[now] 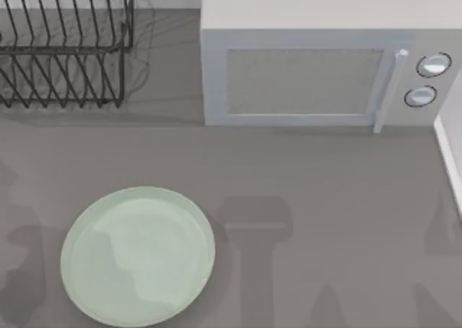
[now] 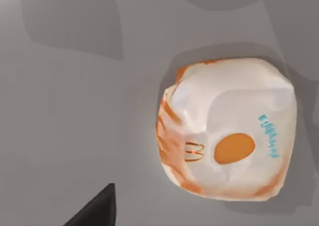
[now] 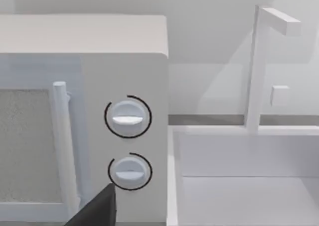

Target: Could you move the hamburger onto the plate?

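Note:
The hamburger (image 2: 227,129) is a small cream-tan bundle with orange streaks and an orange oval, lying on the grey table right below my left wrist camera. A dark tip of my left gripper (image 2: 94,211) juts in beside it, apart from it. The plate (image 1: 137,256) is a large, round, pale mint-green dish at the table's front left, with nothing on it. A dark tip of my right gripper (image 3: 97,208) shows in front of the microwave's dials, holding nothing that I can see.
A white microwave (image 1: 317,68) with its door shut stands at the back, middle to right. A black wire dish rack (image 1: 65,46) fills the back left corner. A white sink (image 3: 244,186) with a faucet (image 3: 259,66) adjoins the microwave's right side.

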{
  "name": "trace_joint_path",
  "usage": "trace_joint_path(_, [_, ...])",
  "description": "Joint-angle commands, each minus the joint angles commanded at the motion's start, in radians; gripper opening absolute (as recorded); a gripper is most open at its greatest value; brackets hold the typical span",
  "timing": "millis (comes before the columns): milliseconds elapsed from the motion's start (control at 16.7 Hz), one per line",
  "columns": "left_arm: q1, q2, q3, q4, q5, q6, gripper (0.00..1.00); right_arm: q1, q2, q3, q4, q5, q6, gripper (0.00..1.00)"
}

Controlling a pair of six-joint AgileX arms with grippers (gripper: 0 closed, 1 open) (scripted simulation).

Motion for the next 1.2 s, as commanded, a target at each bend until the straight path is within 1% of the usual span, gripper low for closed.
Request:
trace_joint_path(180, [0.011, 0.046, 0.032, -0.027, 0.0, 0.016, 1.0, 0.0, 0.0, 0.0, 0.0, 0.0, 0.0, 1.0])
trace_joint_path(540, [0.007, 0.052, 0.019, -0.009, 0.0, 0.014, 1.0, 0.0, 0.0, 0.0, 0.0, 0.0, 0.0, 1.0])
trace_joint_path(660, [0.009, 0.083, -0.01, 0.048, 0.0, 0.015, 1.0, 0.0, 0.0, 0.0, 0.0, 0.0, 0.0, 1.0])
trace_joint_path(960, [0.013, 0.195, -0.115, 0.277, 0.001, 0.02, 1.0, 0.0, 0.0, 0.0, 0.0, 0.0, 0.0, 1.0])
trace_joint_path(1080, [0.013, 0.221, -0.14, 0.32, 0.001, 0.021, 1.0, 0.0, 0.0, 0.0, 0.0, 0.0, 0.0, 1.0])
trace_joint_path(1200, [0.014, 0.225, -0.143, 0.326, 0.001, 0.021, 1.0, 0.0, 0.0, 0.0, 0.0, 0.0, 0.0, 1.0])
